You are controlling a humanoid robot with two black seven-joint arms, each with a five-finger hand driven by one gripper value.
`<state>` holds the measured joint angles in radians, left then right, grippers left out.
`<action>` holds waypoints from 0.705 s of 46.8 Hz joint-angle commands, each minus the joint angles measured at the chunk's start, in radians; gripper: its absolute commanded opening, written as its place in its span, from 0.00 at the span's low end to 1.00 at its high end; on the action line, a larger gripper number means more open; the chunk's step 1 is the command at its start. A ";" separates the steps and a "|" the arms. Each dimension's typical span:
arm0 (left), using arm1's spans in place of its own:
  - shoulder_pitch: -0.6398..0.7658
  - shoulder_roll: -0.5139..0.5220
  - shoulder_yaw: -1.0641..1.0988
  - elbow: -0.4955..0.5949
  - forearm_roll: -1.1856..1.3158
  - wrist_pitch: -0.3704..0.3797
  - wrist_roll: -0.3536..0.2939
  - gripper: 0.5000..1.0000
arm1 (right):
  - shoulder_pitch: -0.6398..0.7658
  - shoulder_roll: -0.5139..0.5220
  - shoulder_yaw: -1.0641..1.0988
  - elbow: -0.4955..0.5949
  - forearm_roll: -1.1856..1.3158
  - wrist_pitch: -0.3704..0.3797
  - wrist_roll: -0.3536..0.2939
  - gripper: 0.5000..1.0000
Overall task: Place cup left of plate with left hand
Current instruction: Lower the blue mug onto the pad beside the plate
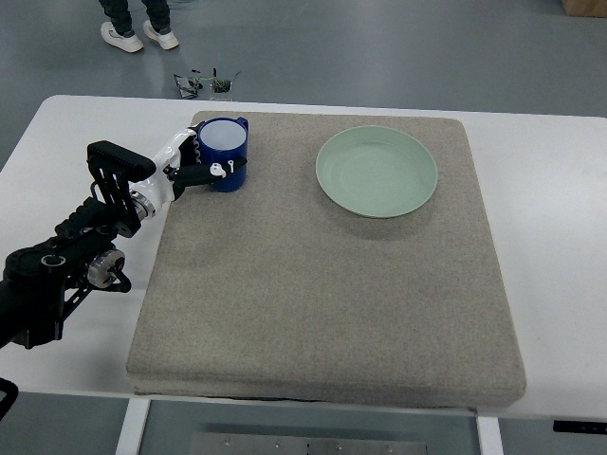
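While resting on the mat (313,303), the cup (224,154) (blue) sits pinched within the left hand's (190,163) fingers (216,171)

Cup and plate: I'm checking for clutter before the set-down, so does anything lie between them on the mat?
Nothing visible does. The left hand grips the blue cup at the mat's far-left corner, and the green plate lies to its right. Only bare mat shows between them.

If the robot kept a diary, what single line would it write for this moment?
left hand: gripping blue cup | cup: upright on grey mat, left of green plate, apart | right hand: out of view
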<state>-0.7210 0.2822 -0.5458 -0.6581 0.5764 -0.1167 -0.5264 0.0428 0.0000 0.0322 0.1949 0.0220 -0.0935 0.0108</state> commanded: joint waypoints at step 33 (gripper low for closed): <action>0.003 0.021 -0.017 -0.058 -0.015 -0.003 0.000 0.95 | -0.001 0.000 0.000 0.000 -0.001 0.000 0.000 0.87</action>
<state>-0.7183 0.2973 -0.5620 -0.7061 0.5631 -0.1187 -0.5261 0.0430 0.0000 0.0322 0.1948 0.0222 -0.0935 0.0109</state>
